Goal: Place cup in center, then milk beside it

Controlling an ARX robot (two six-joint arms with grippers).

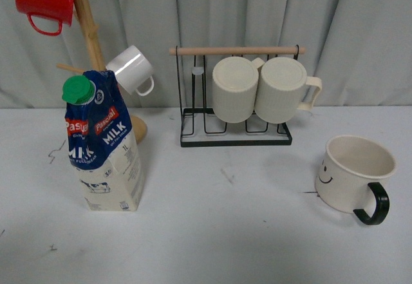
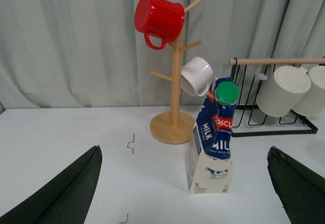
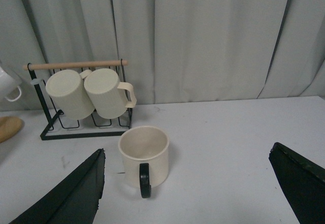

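Observation:
The cup (image 1: 353,171), cream with a black handle and a smiley face, stands upright at the right of the table; the right wrist view shows the cup (image 3: 144,155) with its handle facing the camera. The milk (image 1: 103,143) carton, blue top and green cap, stands upright at the left, and the left wrist view has the milk (image 2: 213,140) ahead of the jaws. My left gripper (image 2: 187,191) is open, short of the carton. My right gripper (image 3: 189,188) is open, short of the cup and a little to one side of it. Neither arm shows in the front view.
A wooden mug tree (image 1: 90,33) behind the carton holds a red mug (image 1: 45,0) and a small white mug (image 1: 132,69). A black wire rack (image 1: 235,113) at the back centre carries two ribbed cream mugs (image 1: 261,89). Grey curtains hang behind the table.

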